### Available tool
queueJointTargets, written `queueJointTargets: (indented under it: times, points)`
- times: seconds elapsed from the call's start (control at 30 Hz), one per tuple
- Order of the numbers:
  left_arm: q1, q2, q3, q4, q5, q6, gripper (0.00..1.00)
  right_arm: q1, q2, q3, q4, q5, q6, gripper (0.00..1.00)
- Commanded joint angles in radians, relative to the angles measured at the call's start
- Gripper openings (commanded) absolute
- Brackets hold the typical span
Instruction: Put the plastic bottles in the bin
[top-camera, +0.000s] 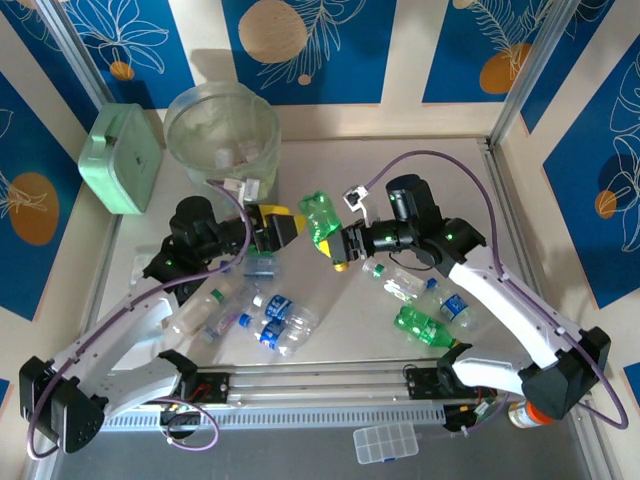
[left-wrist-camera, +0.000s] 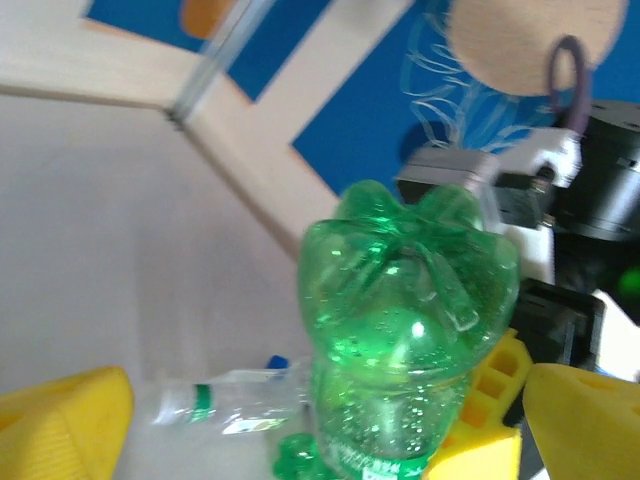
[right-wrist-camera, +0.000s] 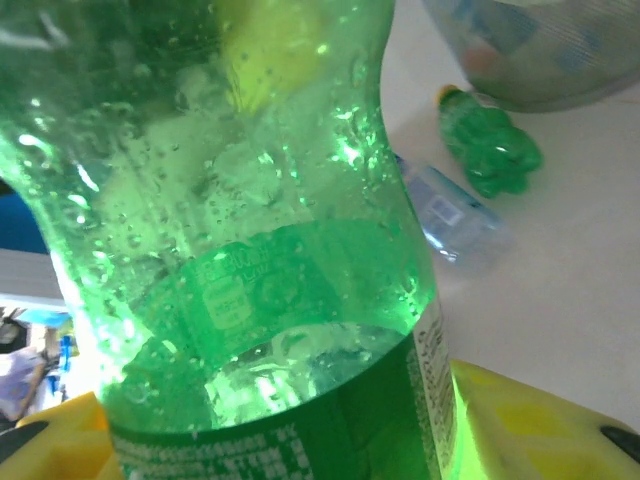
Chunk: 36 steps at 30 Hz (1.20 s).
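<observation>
My right claw (top-camera: 335, 248) grips 1 green bottle (top-camera: 318, 215) near its label, base offered to my left claw (top-camera: 290, 228), which is spread wide either side, probably to take it because the bin (top-camera: 176, 150) lies at 11 o'clock.

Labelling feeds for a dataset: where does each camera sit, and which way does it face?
Top: above and behind the robot, looking down on the table, bin, left claw and right claw.
Left wrist: faces the green bottle base-on, its own yellow fingers at the lower corners.
Right wrist: pressed close to that bottle's side, own yellow fingers below.
Shared: both wrists see the same green bottle.
</observation>
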<state>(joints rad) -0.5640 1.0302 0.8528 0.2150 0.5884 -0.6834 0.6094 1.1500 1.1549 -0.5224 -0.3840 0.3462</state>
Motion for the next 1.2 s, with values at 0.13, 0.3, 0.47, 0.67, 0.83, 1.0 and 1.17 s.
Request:
queueJointTargets:
  times: [0.13,0.3,0.47,0.67,0.83,1.0,1.17]
  points:
    - [-0.093,0.034,-0.009,0.228,0.115,-0.016,1.0,0.009,-0.038,-0.024,0.057,-0.141,0.056,0.48]
    - [-0.107,0.056,-0.006,0.288,0.123,-0.036,0.93,0.027,-0.047,-0.036,0.061,-0.161,0.047,0.48]
    - [-0.119,0.103,-0.003,0.382,0.146,-0.088,0.8,0.032,-0.047,-0.049,0.065,-0.158,0.043,0.48]
    - [-0.13,0.119,0.005,0.391,0.142,-0.066,0.67,0.033,-0.049,-0.05,0.065,-0.158,0.04,0.48]
    - [-0.132,0.122,0.009,0.4,0.141,-0.065,0.58,0.033,-0.052,-0.057,0.067,-0.147,0.036,0.51]
    - [-0.133,0.115,0.012,0.376,0.126,-0.05,0.58,0.033,-0.075,-0.06,0.068,-0.12,0.04,0.91]
    - [-0.13,0.089,0.035,0.275,0.059,0.021,0.58,0.032,-0.109,-0.052,0.052,-0.115,0.025,0.99]
